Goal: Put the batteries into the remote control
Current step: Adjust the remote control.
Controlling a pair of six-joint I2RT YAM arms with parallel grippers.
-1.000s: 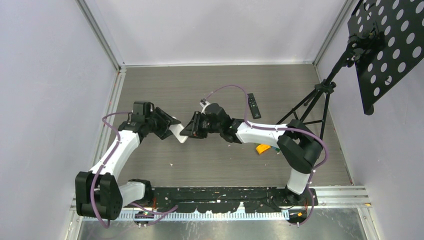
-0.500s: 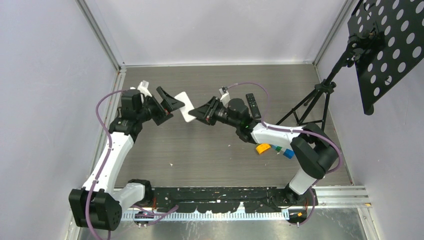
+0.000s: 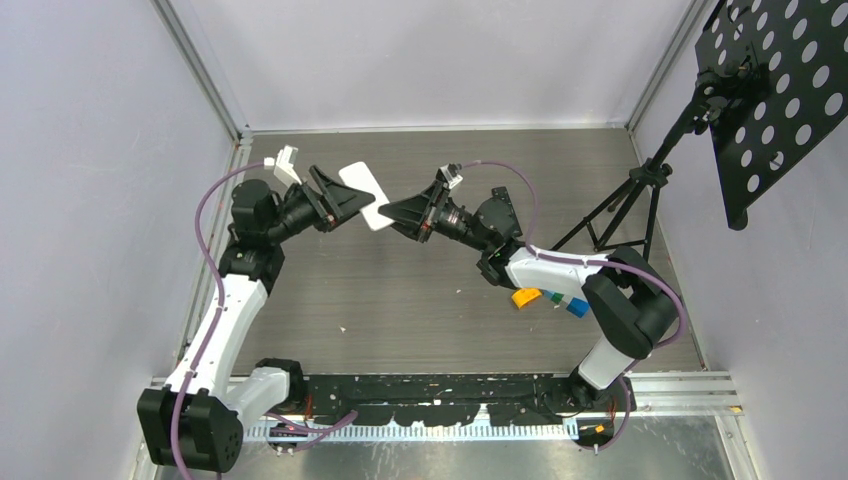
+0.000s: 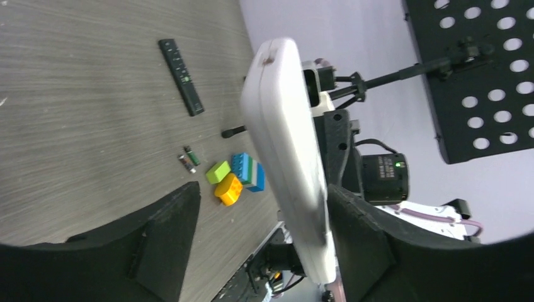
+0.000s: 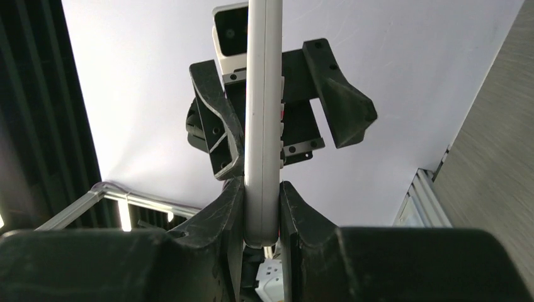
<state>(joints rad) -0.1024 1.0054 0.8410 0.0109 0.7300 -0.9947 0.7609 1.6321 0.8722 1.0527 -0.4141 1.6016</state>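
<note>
White plastic is what we see first: the white remote (image 4: 286,145) is up in the air, over the far middle of the grey wood table (image 3: 400,320), between the two arms. The right gripper (image 5: 261,192) holds it by one end, with a black finger pressed tight on each flat side. The left gripper (image 3: 348,207) is at the other end, and its fingers are spread wide with the remote in between them. In the right wrist view one of those fingers looks to be touching the remote, while the other one stands apart from it, so this gripper is not squeezing. The batteries (image 4: 187,159) are down on the table, over on the right side. We can make out two of them, tiny and thin, lying just beside each other. One looks dark green, and the other is too small for us to tell its colour. They lie between a long black remote (image 4: 181,75), which is flat on the table farther back, and a little bunch of toy blocks. The green block (image 4: 218,171), the orange block (image 4: 228,189) and the blue block (image 4: 242,168) sit close together. On the far right we see a black board full of round holes (image 3: 770,90), held up on a black stand (image 3: 620,205).
</note>
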